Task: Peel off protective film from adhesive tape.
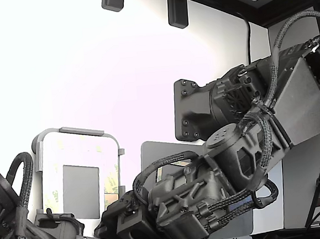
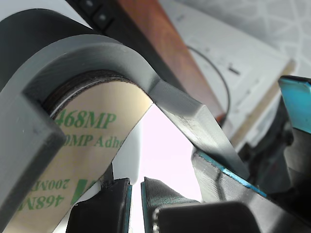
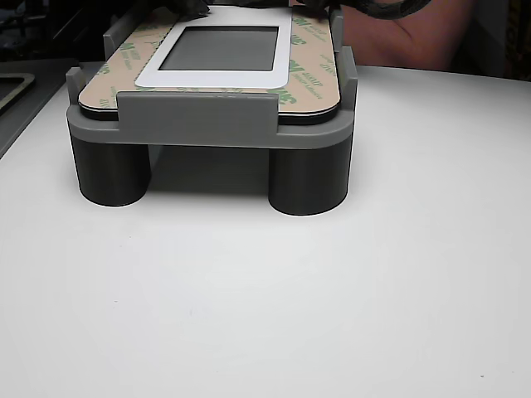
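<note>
Gripper [image 2: 136, 204] jaws stand nearly closed, pinching nothing visible, beside the protective film [image 2: 92, 141], which looks thin, limp and tearable, best pinched at a lifted corner.

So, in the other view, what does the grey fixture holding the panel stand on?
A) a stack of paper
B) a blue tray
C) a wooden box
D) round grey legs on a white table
D: the grey fixture rests on cylindrical legs that stand on the white table.

Grey fixture [image 3: 207, 120] walls rim the panel [image 3: 217, 79] – white table [image 3: 332, 290] open in front
</note>
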